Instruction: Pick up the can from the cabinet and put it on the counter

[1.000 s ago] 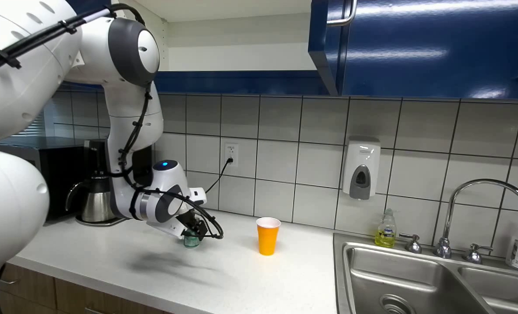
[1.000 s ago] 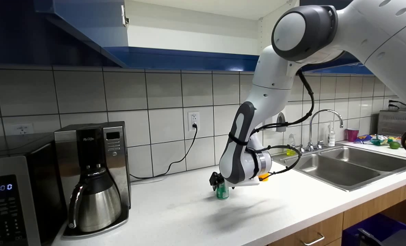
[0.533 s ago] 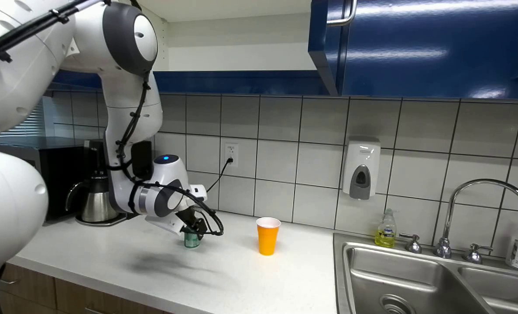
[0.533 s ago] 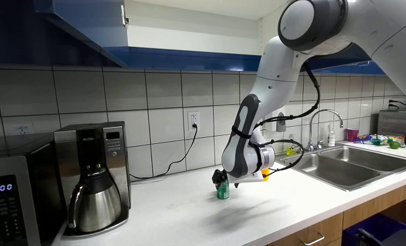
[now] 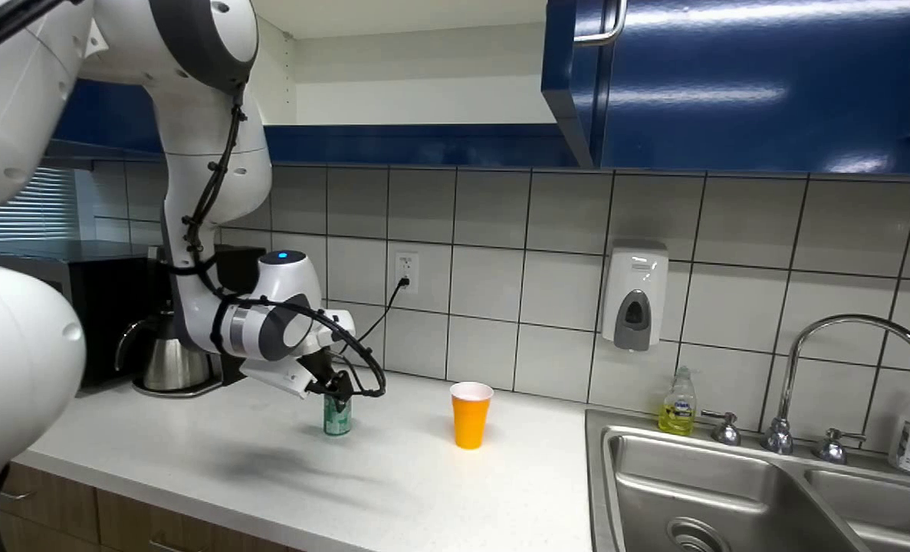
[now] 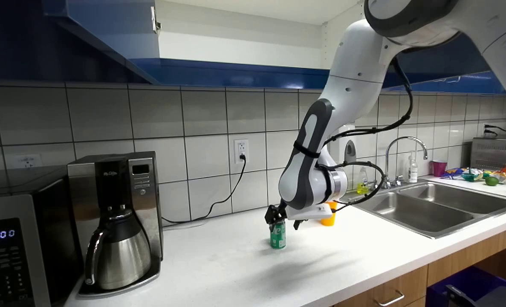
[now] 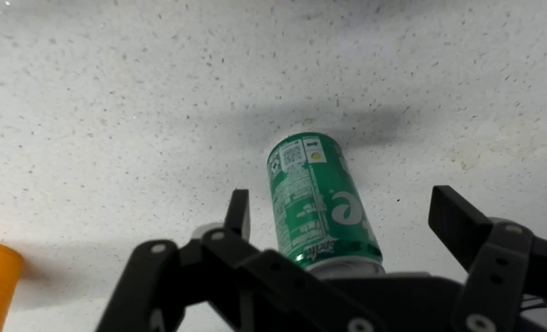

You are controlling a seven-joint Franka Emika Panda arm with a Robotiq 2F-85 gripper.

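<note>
On the counter (image 6: 218, 264) – can (image 6: 278, 236), upright

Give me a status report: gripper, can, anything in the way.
Gripper open, gap showing on either side of the green can. Can upright on the counter, not held. Orange cup stands apart, doesn't look in the way.

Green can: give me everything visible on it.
The can is a small green cylinder with a metallic sheen, pale lettering, and, near its base, a white label area with a square code and a yellow dot. Part of a silvery top rim shows in the wrist view; the pincer hides the rest there. No dent shows on that side. It stands upright on the counter, which touches its base. The pincer is open, with a gap on either side of the can.
</note>
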